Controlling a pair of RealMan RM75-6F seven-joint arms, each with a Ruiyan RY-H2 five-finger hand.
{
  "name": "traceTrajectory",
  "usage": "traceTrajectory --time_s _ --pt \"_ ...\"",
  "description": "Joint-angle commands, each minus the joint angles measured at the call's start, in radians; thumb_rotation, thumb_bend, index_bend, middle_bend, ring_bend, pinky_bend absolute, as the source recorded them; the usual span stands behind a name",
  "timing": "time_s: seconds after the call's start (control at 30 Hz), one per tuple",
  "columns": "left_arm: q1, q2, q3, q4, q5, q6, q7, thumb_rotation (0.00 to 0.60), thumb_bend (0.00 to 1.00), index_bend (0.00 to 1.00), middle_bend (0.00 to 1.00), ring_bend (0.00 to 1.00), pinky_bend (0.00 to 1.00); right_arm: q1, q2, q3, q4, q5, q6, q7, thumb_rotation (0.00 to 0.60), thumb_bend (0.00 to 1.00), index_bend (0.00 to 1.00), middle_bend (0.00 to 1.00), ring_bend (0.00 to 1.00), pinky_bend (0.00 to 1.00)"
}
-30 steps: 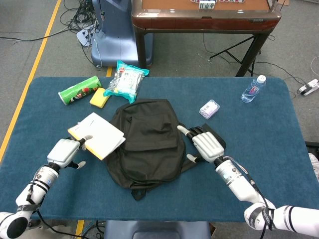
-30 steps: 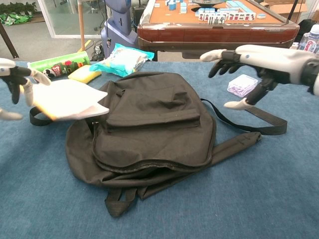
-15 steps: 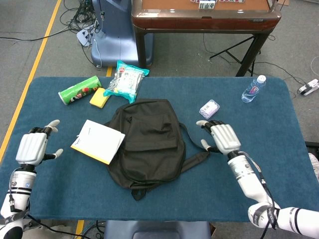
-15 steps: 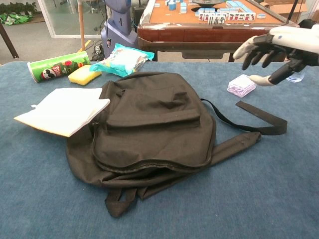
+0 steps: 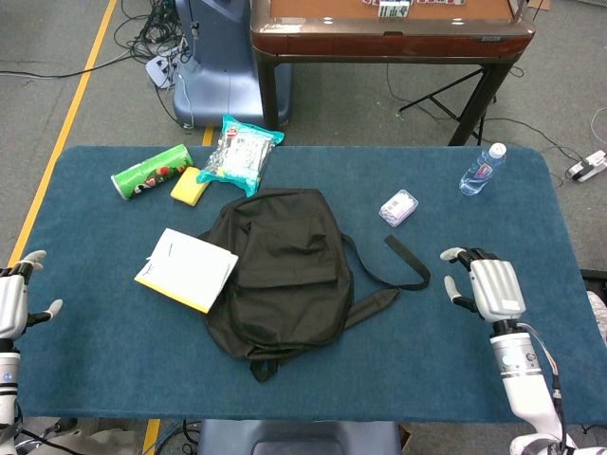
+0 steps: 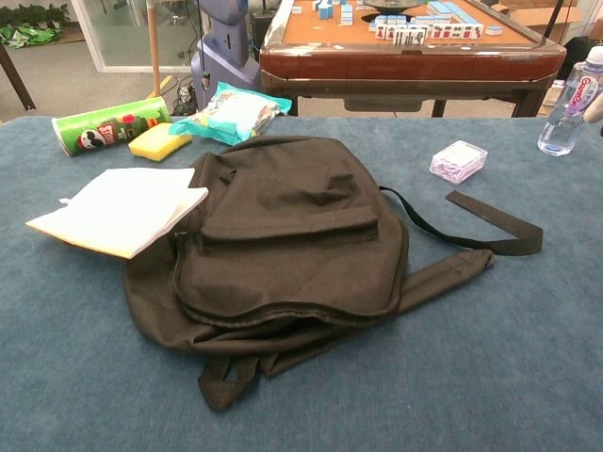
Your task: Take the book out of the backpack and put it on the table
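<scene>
**Desk:** What sits nearest the robot?

**Photographer:** Both hands, at the near corners of the blue table (image 5: 493,218). The right hand (image 5: 493,287) hovers palm-down near the right edge, fingers apart, holding nothing. The left hand (image 5: 11,300) shows only partly at the left frame edge; thumb and a fingertip stand apart, nothing in it.

**Desk:** And the book?

**Photographer:** The white book (image 5: 186,268) with a yellow edge lies flat on the table, outside the black backpack (image 5: 280,270), its right corner touching or just overlapping the bag's left side. Well apart from both hands. In the chest view the book (image 6: 121,209) rests against the backpack (image 6: 283,240) in the same way.

**Desk:** The bag itself?

**Photographer:** Flat at table centre, one strap (image 5: 394,261) looping out to the right.

**Desk:** Farther back?

**Photographer:** A small clear box (image 5: 398,207) right of the bag; a water bottle (image 5: 482,170) near the far right corner. On the far left, a green chip can (image 5: 151,171) lying on its side, a yellow sponge (image 5: 190,186) just beside it, and a teal packet (image 5: 238,153). Beyond the table, a brown mahjong table (image 5: 389,28).
</scene>
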Motion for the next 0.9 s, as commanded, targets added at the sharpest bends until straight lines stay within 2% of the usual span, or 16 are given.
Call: traceTrajectory --time_s 0.03,0.37,0.63,0.9 --pt "0.012 0.001 0.01 0.0 0.025 0.014 0.009 0.6 0.21 0.26 0.33 0.36 0.25 -0.014 0.013 -0.003 -0.008 -0.018 0.012 -0.003 0.6 0.4 0.36 0.4 0.33 0.4" --pt "0.057 -0.002 0.062 -0.033 0.192 0.089 0.04 0.6 0.21 0.28 0.33 0.36 0.25 -0.065 0.057 -0.03 -0.039 -0.101 0.041 -0.023 0.6 0.4 0.36 0.4 0.33 0.4" --pt "0.089 0.009 0.071 -0.089 0.229 0.122 0.086 0.6 0.21 0.29 0.33 0.36 0.25 -0.125 0.064 -0.052 -0.071 -0.154 0.1 -0.05 0.6 0.4 0.36 0.4 0.33 0.4" --pt "0.115 0.001 0.065 -0.112 0.237 0.151 0.133 0.6 0.21 0.29 0.33 0.36 0.25 -0.178 0.092 -0.068 -0.116 -0.157 0.123 -0.065 0.6 0.41 0.37 0.4 0.33 0.4"
